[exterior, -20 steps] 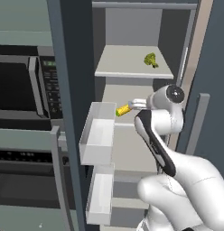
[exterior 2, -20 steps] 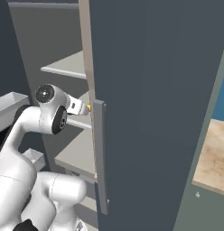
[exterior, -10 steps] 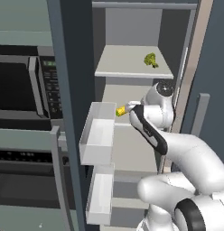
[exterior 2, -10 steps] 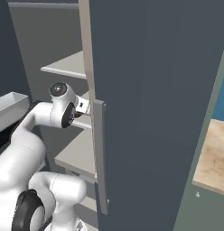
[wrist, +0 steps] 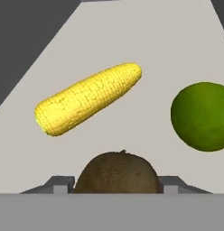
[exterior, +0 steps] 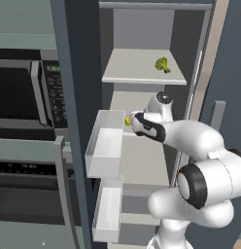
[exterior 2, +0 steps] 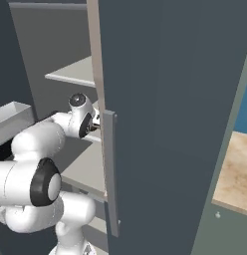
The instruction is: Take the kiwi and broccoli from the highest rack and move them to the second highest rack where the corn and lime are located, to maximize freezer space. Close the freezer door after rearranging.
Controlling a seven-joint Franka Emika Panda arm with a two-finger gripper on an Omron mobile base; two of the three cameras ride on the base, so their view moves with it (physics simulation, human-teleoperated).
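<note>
Taking the open dark grey freezer door [exterior: 69,97] as the landmark: to its left sits a black built-in microwave oven [exterior: 25,92], whose panel markings are too small to read. On the inner face of the door hang two pale grey door bins [exterior: 105,146], one above the other.

Right of the door, the pale grey highest rack [exterior: 142,73] carries the small green broccoli floret [exterior: 162,64] near its right side. Below it, the second highest rack [exterior: 142,160] receives the white arm, whose two-finger gripper [exterior: 134,121] reaches in just beside a bit of yellow at the rack's left edge.

In the hand view, the long yellow ear of corn [wrist: 89,98] lies tilted on the rack, the round green lime [wrist: 202,116] lies well apart to its right, and the fuzzy brown kiwi [wrist: 117,173] sits nearest, between the two grey finger tips [wrist: 57,184], which bracket it on either side; the fruit appears clamped in the gripper, low over the rack surface.

From the right base view, the second, closed door with its vertical grey handle [exterior 2: 109,174] hides the rack contents.

No brand or readable writing shows anywhere.
</note>
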